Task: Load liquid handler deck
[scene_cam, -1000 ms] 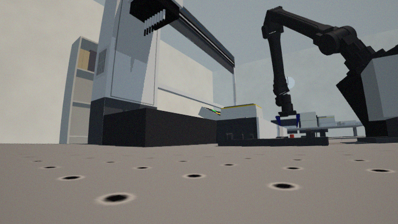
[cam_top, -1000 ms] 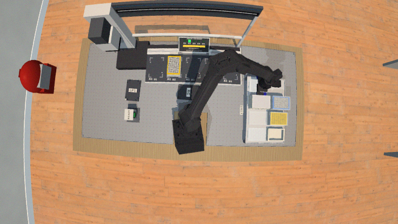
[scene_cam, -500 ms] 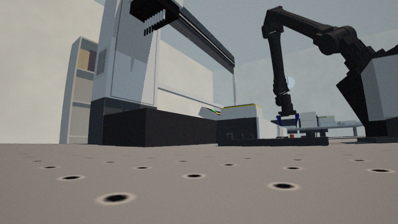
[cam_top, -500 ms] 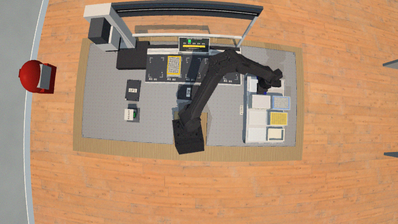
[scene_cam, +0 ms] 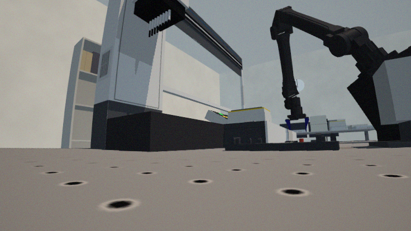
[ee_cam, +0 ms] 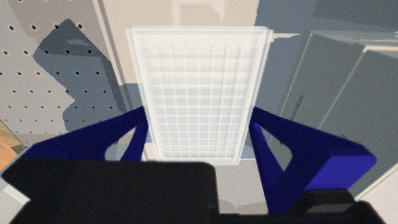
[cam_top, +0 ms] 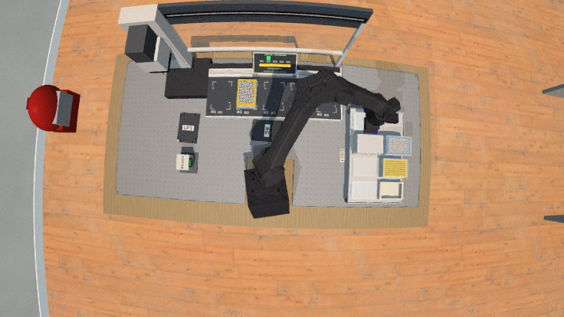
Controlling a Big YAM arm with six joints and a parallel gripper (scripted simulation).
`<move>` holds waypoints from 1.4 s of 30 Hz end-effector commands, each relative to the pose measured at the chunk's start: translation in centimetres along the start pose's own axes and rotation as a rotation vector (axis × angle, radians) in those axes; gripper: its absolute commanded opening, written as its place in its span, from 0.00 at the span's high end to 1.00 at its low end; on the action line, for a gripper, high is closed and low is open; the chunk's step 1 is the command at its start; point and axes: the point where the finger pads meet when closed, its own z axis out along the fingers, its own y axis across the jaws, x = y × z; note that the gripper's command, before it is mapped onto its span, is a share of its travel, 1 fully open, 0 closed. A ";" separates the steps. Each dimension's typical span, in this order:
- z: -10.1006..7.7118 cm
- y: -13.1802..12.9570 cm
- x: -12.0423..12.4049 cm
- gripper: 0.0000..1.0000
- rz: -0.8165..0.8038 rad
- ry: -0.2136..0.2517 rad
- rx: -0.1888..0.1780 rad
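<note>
Gripper (ee_cam: 197, 137) | gripping lidded clear plate (ee_cam: 197, 90) across its long sides, blue fingers touching | plate lying at shelf (cam_top: 398, 120) far end | yellow tip rack (cam_top: 246, 93) sitting on deck D2

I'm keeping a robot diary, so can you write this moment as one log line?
claw: shut on clear lidded plate | place: far end of SHELF | D2: yellow tip rack, uncovered | LP1: no lid yet

Arm (cam_top: 291, 118) reaching out, fingers clamped on plate (ee_cam: 200, 95)
</note>
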 end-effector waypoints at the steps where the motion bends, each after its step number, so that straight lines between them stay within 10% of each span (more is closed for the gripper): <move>1: -1.2 0.9 -1.2 1.00 -0.006 -0.032 -0.017; 42: -8.6 1.3 -2.3 1.00 -0.015 -0.063 -0.033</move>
